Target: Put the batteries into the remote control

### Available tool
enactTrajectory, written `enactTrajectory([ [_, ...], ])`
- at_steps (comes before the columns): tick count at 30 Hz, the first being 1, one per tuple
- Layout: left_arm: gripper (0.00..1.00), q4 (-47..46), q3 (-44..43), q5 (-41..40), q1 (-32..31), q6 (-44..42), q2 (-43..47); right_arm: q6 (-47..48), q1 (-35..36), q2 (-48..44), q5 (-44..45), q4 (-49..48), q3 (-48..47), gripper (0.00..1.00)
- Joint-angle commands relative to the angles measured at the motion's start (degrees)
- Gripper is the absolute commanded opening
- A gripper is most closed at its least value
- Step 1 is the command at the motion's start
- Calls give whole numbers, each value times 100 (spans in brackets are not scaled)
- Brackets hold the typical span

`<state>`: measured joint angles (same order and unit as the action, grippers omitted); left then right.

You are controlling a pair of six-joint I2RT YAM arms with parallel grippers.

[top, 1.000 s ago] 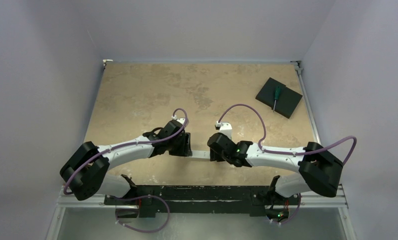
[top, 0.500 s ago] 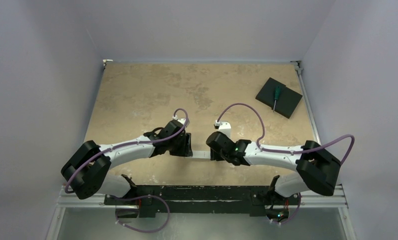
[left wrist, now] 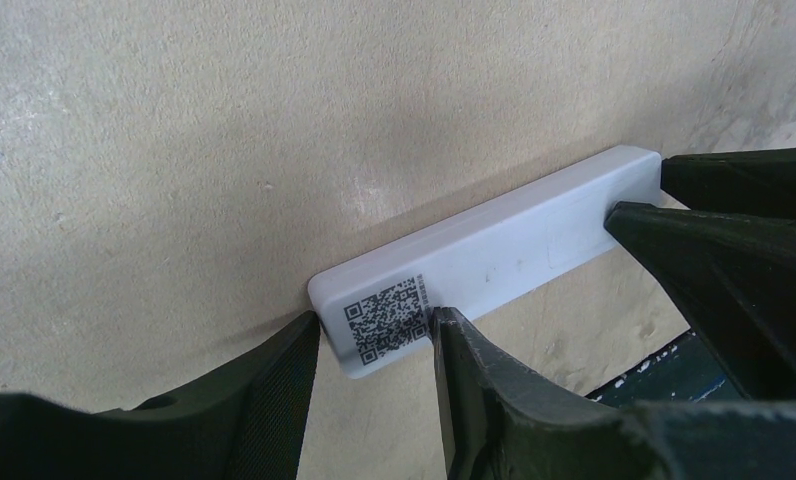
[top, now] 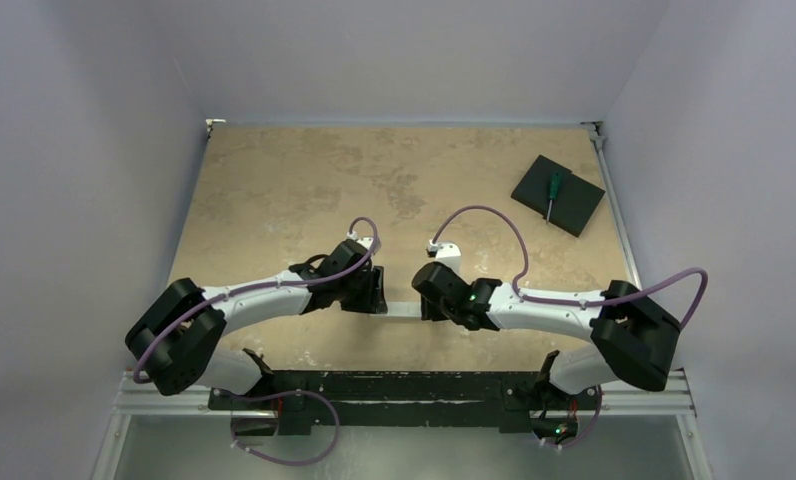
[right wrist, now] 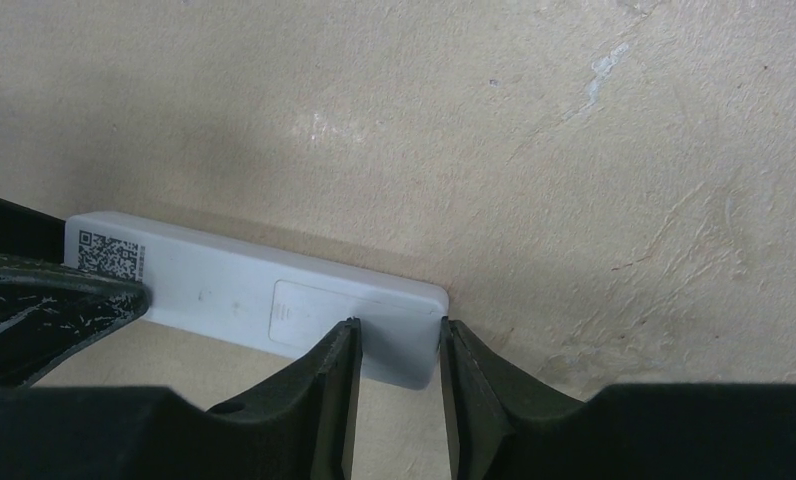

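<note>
1. Remote control point(left wrist: 494, 250): slim white bar, lying crosswise between the two arms. Its back faces both wrist cameras. It is over the table point(top: 274, 190). I cannot tell whether it rests on the surface or is raised off it.
2. Back of remote: QR label point(left wrist: 386, 318) at its left end. Outline of a shut rectangular cover point(right wrist: 304, 308) toward its right end.
3. Left gripper point(left wrist: 374, 335): at the QR-label end of the remote, pinching it. One finger is at the short end, the other over the face, with the label in the gap between them.
4. Right gripper point(right wrist: 394, 335): at the remote's opposite end, just past the cover outline. Its fingers point(right wrist: 329, 385) straddle that end and both touch the remote, so it reads as a pinch.
5. The two grippers face each other along the remote. A bare middle stretch of the remote shows between them in the top view.
6. Black square pad point(top: 558, 195): well apart from the remote, toward the far right of it.
7. Green-handled screwdriver point(top: 553, 186): lying on that pad, likewise well apart from the remote.
</note>
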<state>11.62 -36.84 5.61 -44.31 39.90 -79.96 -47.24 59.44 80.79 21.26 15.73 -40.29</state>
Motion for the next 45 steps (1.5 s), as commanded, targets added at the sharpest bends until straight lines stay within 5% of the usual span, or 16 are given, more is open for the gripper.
enactTrajectory([
  [1, 44, -276, -93, 127, -8, -5, -110, 11, 50, 290, -645, -779, 42, 40],
  [29, 44, 283, -482, -213, -7, -122, 77, 523, 85, -577, -108, -160, -52, 59],
  [45, 44, 1178, -902, -888, -7, -248, 1011, 2425, 85, -476, -857, -377, -311, 81],
])
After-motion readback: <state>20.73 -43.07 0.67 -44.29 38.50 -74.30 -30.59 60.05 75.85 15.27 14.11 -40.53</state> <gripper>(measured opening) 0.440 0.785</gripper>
